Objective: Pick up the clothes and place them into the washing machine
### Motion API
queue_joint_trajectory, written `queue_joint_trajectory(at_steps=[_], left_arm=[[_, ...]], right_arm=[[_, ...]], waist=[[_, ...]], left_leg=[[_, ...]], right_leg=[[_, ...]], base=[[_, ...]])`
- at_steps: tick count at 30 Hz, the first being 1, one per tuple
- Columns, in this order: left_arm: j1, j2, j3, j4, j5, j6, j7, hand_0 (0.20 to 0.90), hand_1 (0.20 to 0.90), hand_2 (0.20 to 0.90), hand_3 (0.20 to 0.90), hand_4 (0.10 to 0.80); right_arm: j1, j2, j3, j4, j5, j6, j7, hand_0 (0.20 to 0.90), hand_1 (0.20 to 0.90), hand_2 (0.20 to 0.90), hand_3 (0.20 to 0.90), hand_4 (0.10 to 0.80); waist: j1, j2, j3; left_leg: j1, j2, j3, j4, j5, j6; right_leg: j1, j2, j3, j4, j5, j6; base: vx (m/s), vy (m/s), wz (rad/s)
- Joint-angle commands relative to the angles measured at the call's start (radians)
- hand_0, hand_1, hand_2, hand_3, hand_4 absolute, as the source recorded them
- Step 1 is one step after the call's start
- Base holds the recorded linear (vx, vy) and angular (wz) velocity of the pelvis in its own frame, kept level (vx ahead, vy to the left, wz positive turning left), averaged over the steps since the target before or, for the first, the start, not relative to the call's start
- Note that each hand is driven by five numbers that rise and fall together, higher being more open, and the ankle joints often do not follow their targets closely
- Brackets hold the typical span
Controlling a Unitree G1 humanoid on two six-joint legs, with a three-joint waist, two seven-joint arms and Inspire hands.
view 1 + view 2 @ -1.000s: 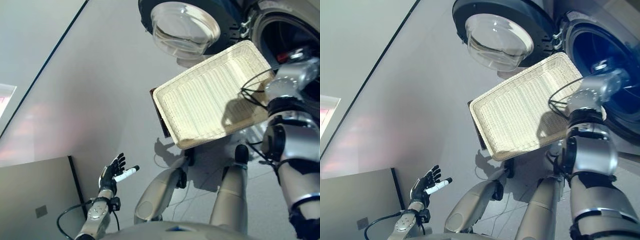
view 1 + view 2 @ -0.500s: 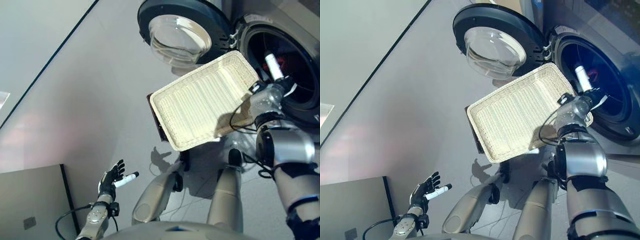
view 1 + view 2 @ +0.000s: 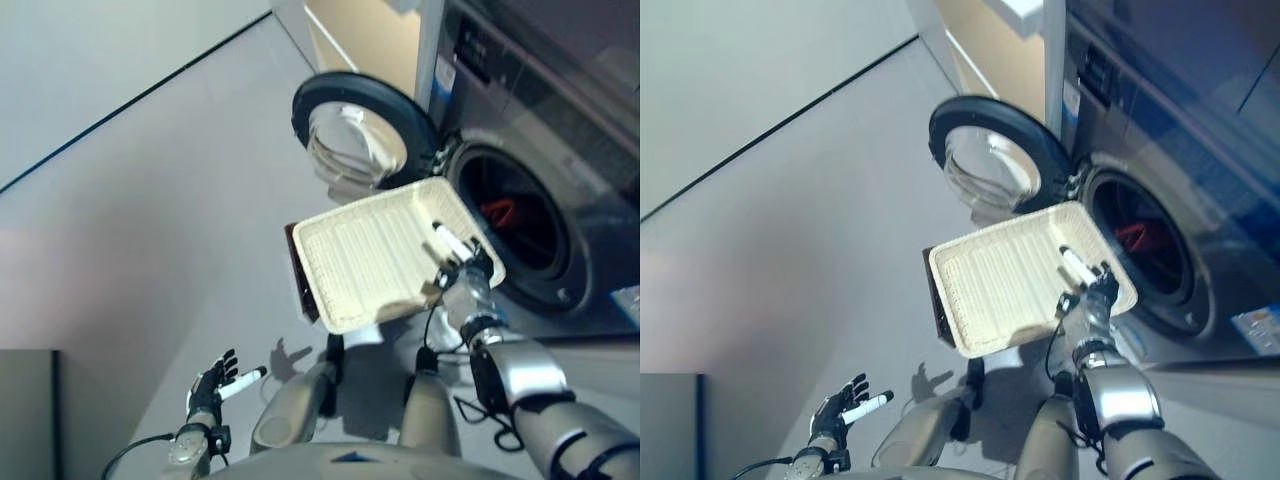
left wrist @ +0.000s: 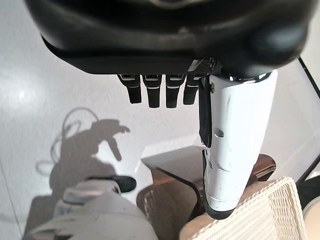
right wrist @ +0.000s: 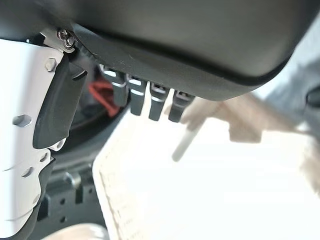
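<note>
Left eye view: right robot hand [image 3: 462,262], fingers straight and holding nothing, hovers over the empty cream wicker rectangular basket [image 3: 370,255] just beside the grey front-loading washing machine [image 3: 545,150]. Its round glass door [image 3: 355,135] stands open. Red clothes [image 3: 500,212] lie inside the drum. Left robot hand [image 3: 215,378] hangs low, fingers spread, empty.

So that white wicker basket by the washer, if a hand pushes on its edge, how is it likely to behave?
The woven basket looks empty and shallow, so probably light and easy to shift. It sits on a narrow dark stand, overhanging it, so an edge push may tip it. Its weave looks stiff, likely keeping its shape.
</note>
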Motion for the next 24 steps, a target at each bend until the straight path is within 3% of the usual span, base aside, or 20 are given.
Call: queue_joint_trajectory(at_steps=[1,9,16,20,24], left_arm=[[-0.038,0.042,0.084,0.083,0.047,-0.036,0.017,0.9,0.9,0.9,0.9,0.8],[-0.021,0.024,0.133,0.173,0.18,-0.049,0.044,0.9,0.9,0.9,0.9,0.8],[-0.018,0.003,0.156,0.236,0.231,-0.028,0.037,0.9,0.9,0.9,0.9,0.8],[-0.023,0.005,0.141,0.277,0.297,0.004,-0.002,0.9,0.9,0.9,0.9,0.8],[-0.027,0.005,0.132,0.273,0.313,0.011,-0.006,0.9,0.9,0.9,0.9,0.8]], right_arm=[[0.081,-0.029,0.019,-0.124,-0.113,-0.052,0.032,0.9,0.9,0.9,0.9,0.8],[0.431,0.026,0.003,-0.263,-0.296,-0.056,0.033,0.9,0.9,0.9,0.9,0.8],[0.589,0.061,0.096,-0.146,-0.625,0.0,-0.014,0.9,0.9,0.9,0.9,0.8],[0.643,0.074,0.092,0.033,-0.681,0.053,0.017,0.9,0.9,0.9,0.9,0.8],[0.657,0.072,0.086,0.086,-0.709,0.067,0.018,0.9,0.9,0.9,0.9,0.8]], waist=[[-0.006,-0.064,-0.077],[-0.044,-0.135,-0.158],[-0.06,-0.164,-0.208],[-0.081,-0.177,-0.225],[-0.086,-0.177,-0.235]], left_leg=[[0.047,-0.021,0.004,0.017,-0.057,-0.05],[0.175,-0.009,0.004,-0.053,-0.051,-0.054],[0.254,0.006,0.009,-0.089,-0.043,-0.056],[0.309,0.019,0.008,-0.113,-0.043,-0.056],[0.323,0.019,0.01,-0.11,-0.049,-0.053]], right_leg=[[0.197,0.017,-0.044,-0.293,0.108,-0.003],[0.321,0.025,-0.065,-0.354,0.116,0.012],[0.39,0.032,-0.072,-0.384,0.125,0.02],[0.436,0.042,-0.066,-0.378,0.112,0.017],[0.449,0.045,-0.062,-0.38,0.11,0.017]], base=[[0.108,-0.102,0.06],[0.059,-0.045,0.04],[-0.002,-0.012,0.03],[0.035,-0.025,0.03],[0.022,-0.013,0.09]])
